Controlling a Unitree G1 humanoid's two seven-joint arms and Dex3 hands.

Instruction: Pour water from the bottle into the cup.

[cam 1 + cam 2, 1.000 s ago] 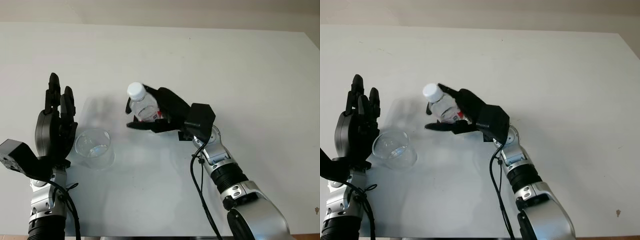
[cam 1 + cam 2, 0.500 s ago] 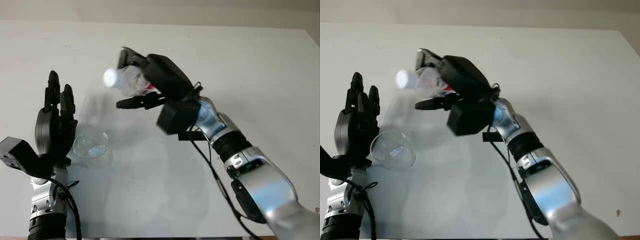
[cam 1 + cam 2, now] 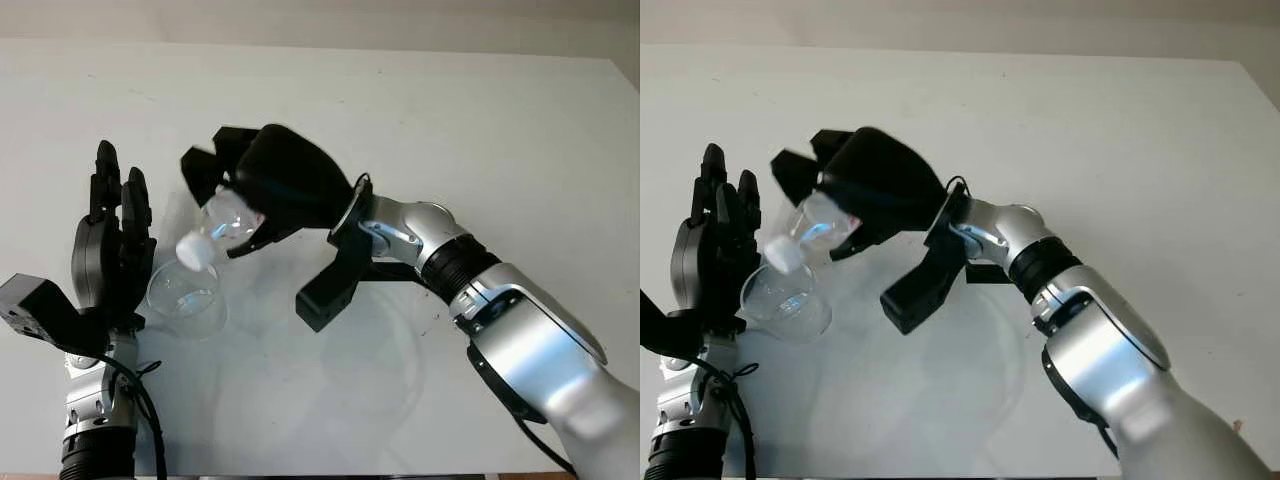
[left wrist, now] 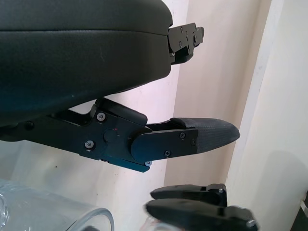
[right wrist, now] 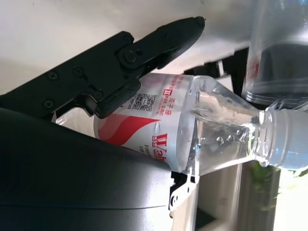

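My right hand [image 3: 262,190] is shut on a clear water bottle [image 3: 222,227] with a red and white label [image 5: 154,115]. The bottle is tipped over, its white cap [image 3: 192,252] pointing down just above the rim of a clear plastic cup [image 3: 186,299] that stands on the white table [image 3: 480,130]. The cap [image 5: 288,142] is still on the neck. My left hand [image 3: 110,245] is open, held upright just left of the cup, its fingers [image 4: 192,139] near the cup's wall [image 4: 53,211].
The right forearm [image 3: 430,250] stretches across the table's middle from the lower right. The table's far edge runs along the top of the head views.
The right hand lifted the bottle off the table, carried it left and tipped it until the cap points down over the cup. The left hand and the cup stayed put.
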